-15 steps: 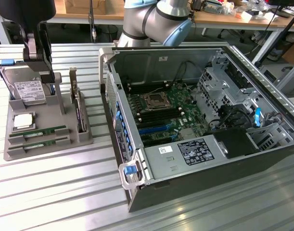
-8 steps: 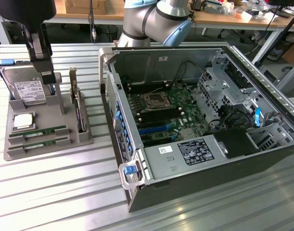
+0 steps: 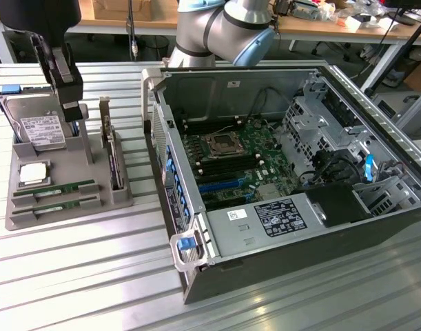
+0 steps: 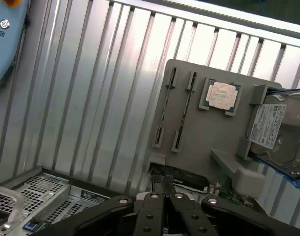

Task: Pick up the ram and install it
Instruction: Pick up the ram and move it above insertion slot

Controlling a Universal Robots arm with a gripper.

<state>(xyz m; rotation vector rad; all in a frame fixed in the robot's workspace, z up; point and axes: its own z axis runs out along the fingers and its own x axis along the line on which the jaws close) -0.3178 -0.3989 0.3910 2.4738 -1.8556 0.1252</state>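
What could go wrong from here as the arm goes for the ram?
1. The end effector hangs near the hard drive and the upright expansion card, so it might clip either one on its way.
2. The two ram sticks lie close together in the holder; gripping one could disturb the other.

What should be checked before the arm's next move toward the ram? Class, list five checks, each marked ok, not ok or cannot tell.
1. Both rams lying in the holder: ok.
2. Gripper carrying nothing: ok, shut with nothing between the fingers.
3. Gripper open for a grasp: not ok.
4. Gripper over the rams: not ok, it hangs by the hard drive.
5. Case open, board slots looking empty: ok.
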